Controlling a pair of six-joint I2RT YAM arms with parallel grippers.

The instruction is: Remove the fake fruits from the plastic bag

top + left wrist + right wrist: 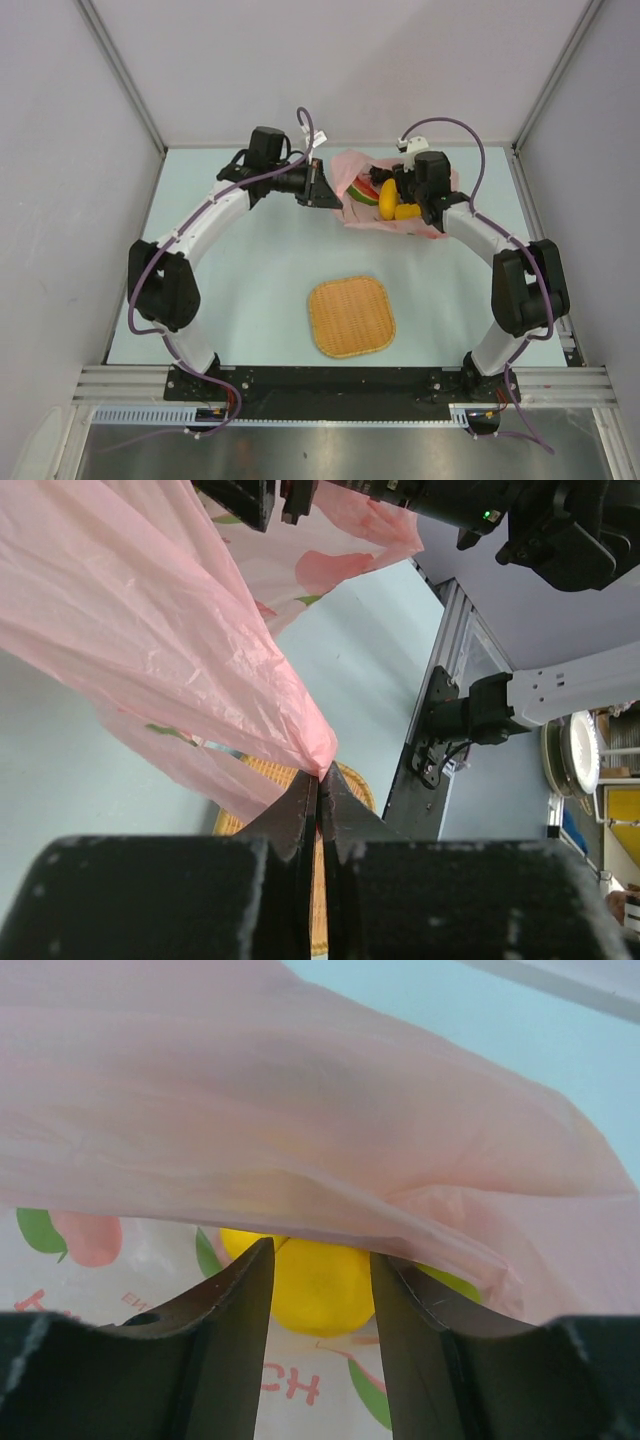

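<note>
Picking inside the bag
Left gripper pinches the bag rim; right gripper, jaws apart, flanks a yellow fruit: centre it, avoid film, then close.

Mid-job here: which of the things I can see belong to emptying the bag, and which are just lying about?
Job: plastic bag, pinched at its edge by the left tool; fake fruits inside it, including a yellow fruit between the parted jaws of the right tool, and a watermelon slice.
Lying about: woven tray, apart from the bag.
</note>
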